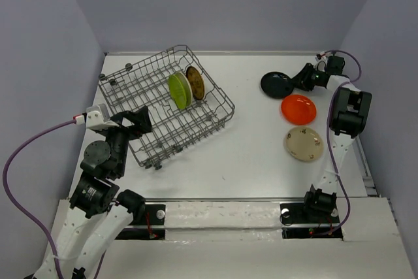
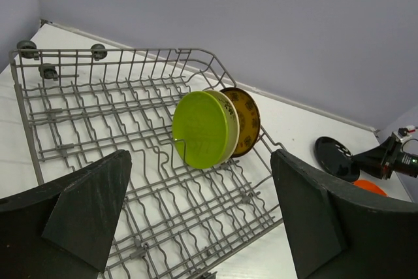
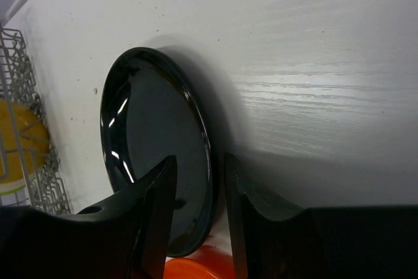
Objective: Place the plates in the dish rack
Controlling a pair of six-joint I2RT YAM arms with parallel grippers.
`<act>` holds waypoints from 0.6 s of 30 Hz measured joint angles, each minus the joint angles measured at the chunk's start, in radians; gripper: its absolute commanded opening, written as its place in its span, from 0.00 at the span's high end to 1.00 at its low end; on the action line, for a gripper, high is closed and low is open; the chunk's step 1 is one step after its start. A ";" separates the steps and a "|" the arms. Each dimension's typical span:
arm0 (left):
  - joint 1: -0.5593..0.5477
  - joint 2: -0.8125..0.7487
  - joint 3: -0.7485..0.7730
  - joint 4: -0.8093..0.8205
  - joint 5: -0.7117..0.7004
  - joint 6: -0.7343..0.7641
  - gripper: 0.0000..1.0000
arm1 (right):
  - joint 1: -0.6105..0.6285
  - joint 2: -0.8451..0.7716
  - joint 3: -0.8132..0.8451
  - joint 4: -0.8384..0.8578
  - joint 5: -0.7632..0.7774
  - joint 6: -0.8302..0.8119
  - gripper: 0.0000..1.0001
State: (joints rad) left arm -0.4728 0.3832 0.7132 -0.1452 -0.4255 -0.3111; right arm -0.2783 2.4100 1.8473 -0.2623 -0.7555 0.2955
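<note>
The grey wire dish rack [image 1: 130, 89] [image 2: 98, 96] holds three plates on edge: a lime green one [image 1: 177, 91] [image 2: 202, 129], a cream one [image 2: 232, 122] right behind it, and a brown-yellow patterned one [image 1: 195, 82] [image 2: 247, 119]. On the table to the right lie a black plate [image 1: 277, 84] [image 3: 150, 155], an orange plate [image 1: 298, 109] [image 3: 189, 269] and a beige plate [image 1: 304, 144]. My right gripper [image 1: 297, 83] [image 3: 200, 161] is open and straddles the black plate's right rim, with a gap beside the outer finger. My left gripper [image 1: 142, 122] [image 2: 201, 153] hangs open and empty over the rack's near end.
Grey walls close in the table at the back and on both sides. The rack sits at an angle on the left half. The right arm's elbow [image 1: 349, 112] hangs beside the orange plate. White tabletop [image 1: 255, 155] shows between the rack and the loose plates.
</note>
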 measured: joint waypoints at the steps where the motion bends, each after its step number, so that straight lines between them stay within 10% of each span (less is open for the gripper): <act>1: 0.003 0.000 0.000 0.000 0.000 0.000 0.01 | 0.000 0.005 0.002 0.000 -0.020 0.001 0.66; 7: 0.010 0.000 0.000 0.002 0.000 0.000 0.01 | -0.001 0.035 0.004 -0.002 -0.108 0.017 0.93; 18: 0.013 0.002 0.000 0.008 0.004 0.000 0.01 | 0.013 -0.058 -0.066 0.014 0.033 0.126 0.93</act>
State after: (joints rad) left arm -0.4603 0.3847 0.7132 -0.1375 -0.4213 -0.3111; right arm -0.2653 2.3520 1.7809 -0.2478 -0.7223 0.4210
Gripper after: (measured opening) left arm 0.990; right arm 0.097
